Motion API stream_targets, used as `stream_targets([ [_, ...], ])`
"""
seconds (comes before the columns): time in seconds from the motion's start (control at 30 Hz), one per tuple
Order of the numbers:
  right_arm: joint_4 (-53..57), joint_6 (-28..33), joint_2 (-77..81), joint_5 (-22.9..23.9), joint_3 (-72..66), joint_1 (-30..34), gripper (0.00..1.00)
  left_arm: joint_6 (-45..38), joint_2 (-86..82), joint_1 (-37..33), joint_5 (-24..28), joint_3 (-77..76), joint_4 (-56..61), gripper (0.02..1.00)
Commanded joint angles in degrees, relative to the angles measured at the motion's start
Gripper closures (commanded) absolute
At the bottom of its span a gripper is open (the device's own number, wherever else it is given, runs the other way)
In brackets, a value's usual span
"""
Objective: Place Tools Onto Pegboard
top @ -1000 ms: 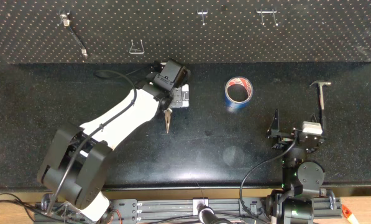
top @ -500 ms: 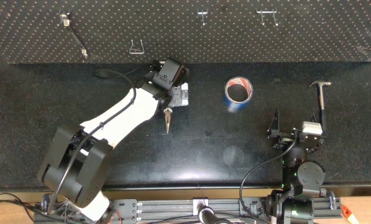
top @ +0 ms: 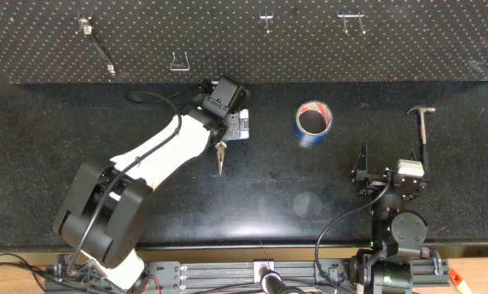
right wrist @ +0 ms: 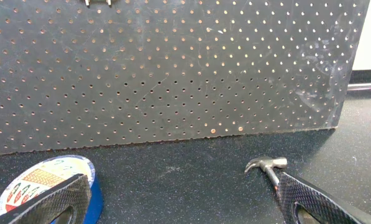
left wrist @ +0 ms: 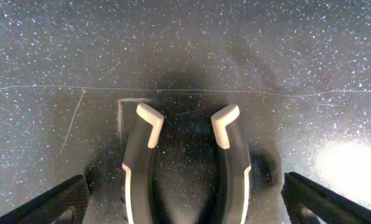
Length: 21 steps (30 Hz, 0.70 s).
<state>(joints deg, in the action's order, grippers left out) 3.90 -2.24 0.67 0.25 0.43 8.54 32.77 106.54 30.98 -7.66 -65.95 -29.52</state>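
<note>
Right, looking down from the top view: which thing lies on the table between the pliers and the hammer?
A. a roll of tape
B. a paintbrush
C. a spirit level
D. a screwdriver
A: the roll of tape sits on the dark table, with the pliers to its left and the hammer to its right.

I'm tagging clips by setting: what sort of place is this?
Probably a workshop-style tool bench. A pegboard with hooks stands behind a dark speckled worktop, where a hammer, pliers and a tape roll lie.
</note>
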Motion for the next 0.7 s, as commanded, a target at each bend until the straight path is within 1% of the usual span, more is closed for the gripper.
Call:
stream_targets([
  [0.03,0.3,0.6,-0.6,-0.5,-0.2,0.3,0.027,-0.5,1.8,-0.3,0.9,-0.6,0.0,0.025],
  [0.33,0.3,0.6,-0.6,-0.5,-0.2,0.3,0.029,-3.1,1.8,-0.3,1.3,-0.6,-0.2,0.023],
  [0.5,0.3,0.6,-0.6,-0.5,-0.2,0.3,0.029,-3.3,1.8,-0.3,1.3,-0.6,-0.2,0.025],
  [0.6,0.3,0.6,-0.6,-0.5,-0.2,0.3,0.029,-3.3,1.8,-0.3,1.3,-0.6,-0.2,0.143],
  [0.7,0.3,0.6,-0.6,-0.5,-0.2,0.3,0.029,-3.3,1.8,-0.3,1.3,-0.6,-0.2,0.369],
])
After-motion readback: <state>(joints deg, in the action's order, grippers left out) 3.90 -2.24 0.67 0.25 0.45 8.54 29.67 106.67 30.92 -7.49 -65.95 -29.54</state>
